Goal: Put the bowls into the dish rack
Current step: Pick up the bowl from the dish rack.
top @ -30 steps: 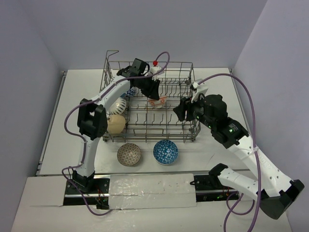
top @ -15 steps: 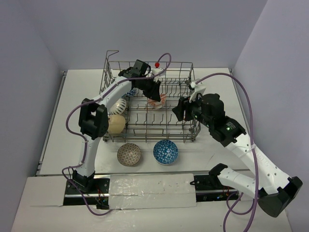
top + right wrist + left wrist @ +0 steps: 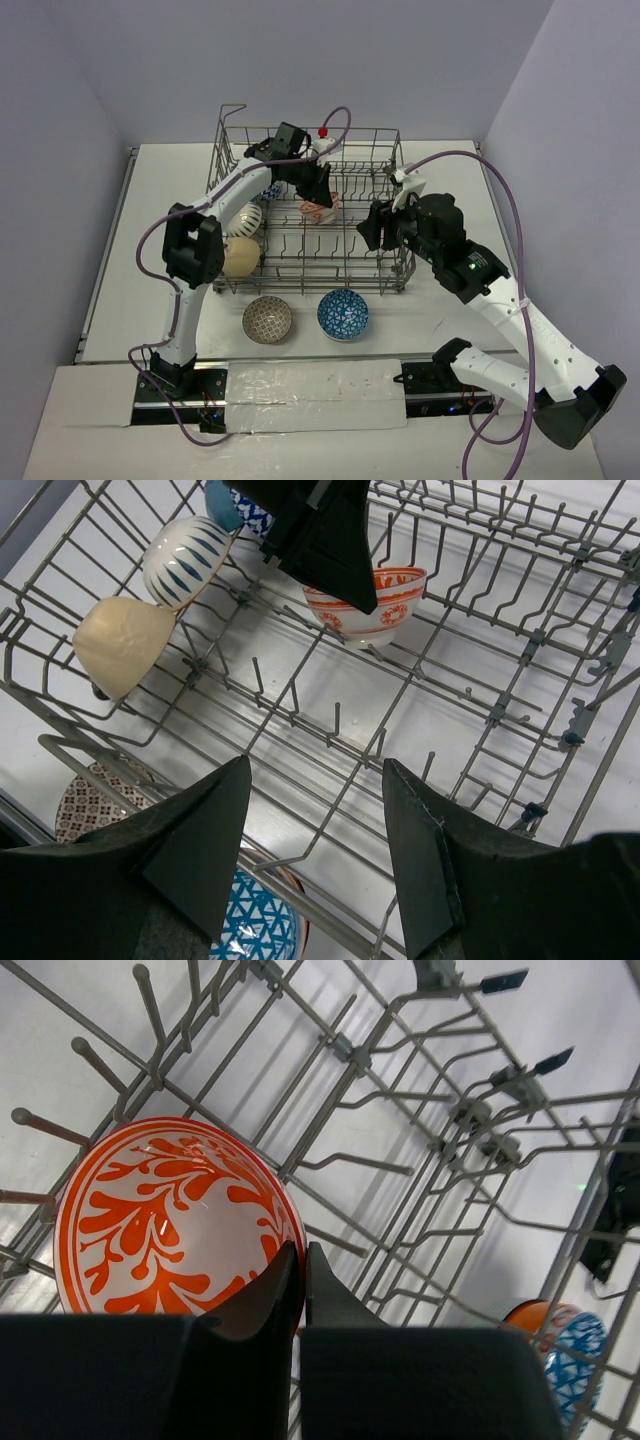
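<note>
The grey wire dish rack [image 3: 310, 131] stands at the back middle of the table. My left gripper [image 3: 320, 190] reaches into it and is shut on the rim of an orange-patterned white bowl [image 3: 322, 208]. In the left wrist view the jaws [image 3: 302, 1260] pinch that bowl's [image 3: 170, 1220] edge. The bowl also shows in the right wrist view [image 3: 375, 605], sitting among the tines. My right gripper [image 3: 372, 228] is open and empty, and hovers over the rack's front right part [image 3: 315, 765]. A brown patterned bowl [image 3: 267, 319] and a blue triangle-patterned bowl [image 3: 343, 314] sit on the table in front of the rack.
Three bowls lean in the rack's left side: a cream one [image 3: 240, 257], a blue-striped white one [image 3: 247, 217] and a blue one [image 3: 270, 190]. The rack's raised handle [image 3: 233, 108] is at its back left corner. Grey walls close in on both sides.
My left gripper has closed on the orange bowl. My right gripper has stayed nearly still over the rack.
</note>
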